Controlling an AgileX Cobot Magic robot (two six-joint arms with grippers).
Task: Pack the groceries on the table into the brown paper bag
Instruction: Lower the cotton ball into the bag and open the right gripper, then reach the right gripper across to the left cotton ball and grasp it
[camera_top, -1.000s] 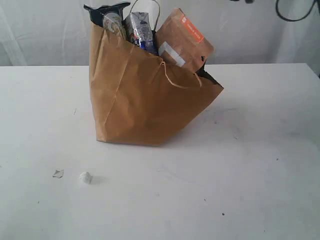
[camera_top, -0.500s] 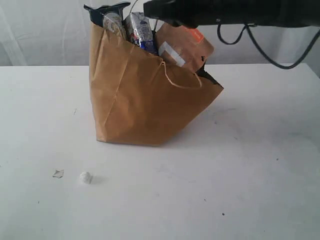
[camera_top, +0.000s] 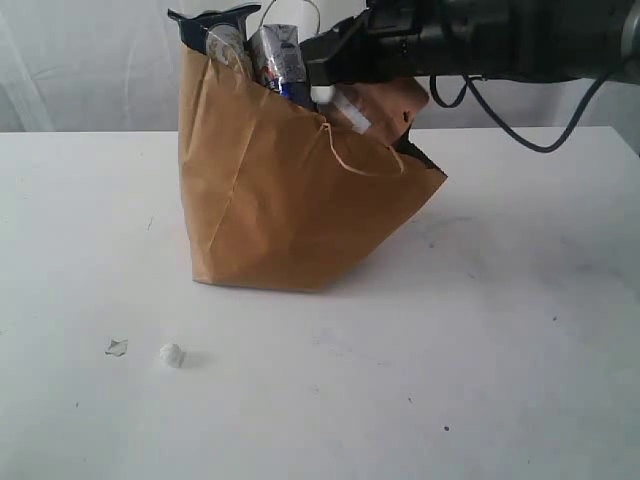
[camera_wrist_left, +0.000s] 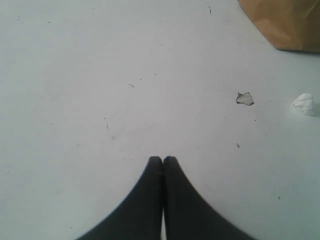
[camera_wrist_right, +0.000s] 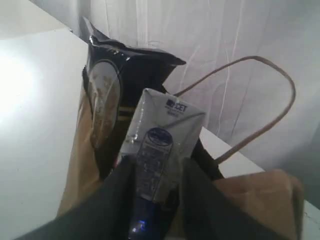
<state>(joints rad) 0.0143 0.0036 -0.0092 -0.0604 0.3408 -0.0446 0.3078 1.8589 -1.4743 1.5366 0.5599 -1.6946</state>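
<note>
Groceries (camera_top: 222, 38) are off your worktop (camera_top: 450, 350), up in the bag (camera_top: 280, 200) at twelve o'clock: nearly done. Your right hand (camera_wrist_right: 156, 165) stands part-open astride the carton (camera_wrist_right: 162, 145) in its mouth; your left hand (camera_wrist_left: 162, 160) is closed, empty.

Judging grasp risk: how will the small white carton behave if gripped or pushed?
The small white carton has folded paperboard edges, so probably dents under a squeeze. Its flat printed faces look smooth, perhaps slippery. Crowded beside the dark packet, it likely won't tip.
</note>
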